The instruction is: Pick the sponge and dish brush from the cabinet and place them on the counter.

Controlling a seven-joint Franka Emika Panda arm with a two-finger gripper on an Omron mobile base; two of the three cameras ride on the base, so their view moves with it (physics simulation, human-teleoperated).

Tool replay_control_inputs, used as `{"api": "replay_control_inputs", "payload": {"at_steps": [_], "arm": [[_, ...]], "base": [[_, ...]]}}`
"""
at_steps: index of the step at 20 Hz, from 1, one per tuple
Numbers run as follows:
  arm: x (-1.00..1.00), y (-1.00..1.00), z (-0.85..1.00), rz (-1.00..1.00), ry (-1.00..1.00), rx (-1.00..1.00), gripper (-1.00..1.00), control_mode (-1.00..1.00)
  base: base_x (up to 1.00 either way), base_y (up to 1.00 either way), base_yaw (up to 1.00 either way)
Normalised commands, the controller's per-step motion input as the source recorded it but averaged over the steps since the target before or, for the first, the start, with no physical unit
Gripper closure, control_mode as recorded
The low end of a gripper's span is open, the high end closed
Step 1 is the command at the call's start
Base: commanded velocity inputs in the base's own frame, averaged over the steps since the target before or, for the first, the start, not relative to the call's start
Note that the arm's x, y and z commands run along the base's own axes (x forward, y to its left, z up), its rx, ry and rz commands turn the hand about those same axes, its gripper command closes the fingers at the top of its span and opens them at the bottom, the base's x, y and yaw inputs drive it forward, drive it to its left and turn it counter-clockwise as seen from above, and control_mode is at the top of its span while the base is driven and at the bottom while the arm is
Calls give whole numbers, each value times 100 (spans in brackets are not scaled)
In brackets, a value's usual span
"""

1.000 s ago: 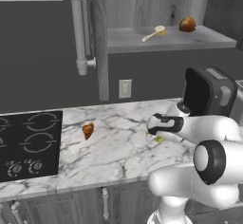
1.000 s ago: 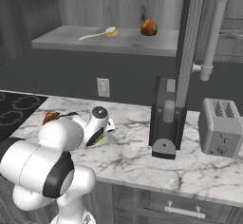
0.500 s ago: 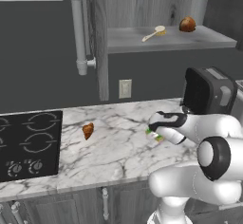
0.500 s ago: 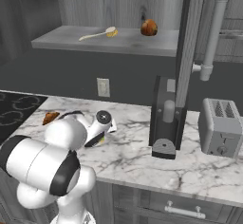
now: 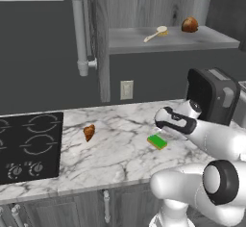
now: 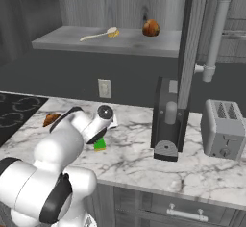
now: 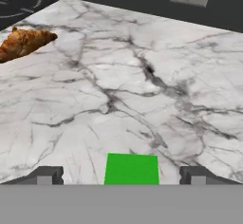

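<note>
The green sponge (image 5: pixel 157 141) lies flat on the white marble counter (image 5: pixel 115 154), to the right of the cooktop. My gripper (image 5: pixel 162 131) hangs just above it, open. In the hand view the sponge (image 7: pixel 131 169) sits between my two fingertips (image 7: pixel 45 175) with a gap on each side. The right base view has the sponge (image 6: pixel 100 145) under my hand (image 6: pixel 99 135). The cream dish brush (image 5: pixel 155 33) lies on the shelf of the open grey cabinet (image 5: pixel 168 41), as does the dish brush (image 6: pixel 98 34) from the other side.
A brown lump (image 5: pixel 190 24) sits on the shelf right of the brush. A croissant (image 5: pixel 89 132) lies on the counter near the black cooktop (image 5: pixel 29 144). A dark coffee machine (image 5: pixel 211 94) and a toaster (image 6: pixel 225 130) stand to the right.
My jaws have spread wide and let go of the sponge, which now rests on the counter. The hand has drawn slightly up and away from it.
</note>
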Motion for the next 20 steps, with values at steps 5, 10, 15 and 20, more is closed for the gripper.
{"api": "replay_control_inputs", "payload": {"at_steps": [5,10,15,20], "arm": [[-28,0,49,-5,13,6,-100,-100],[-49,0,56,-7,15,5,-100,-100],[-59,-2,58,-8,7,2,-100,-100],[-50,-4,58,-10,0,0,-100,-100]], "base": [[0,0,0],[0,0,0],[0,0,0],[0,0,0]]}}
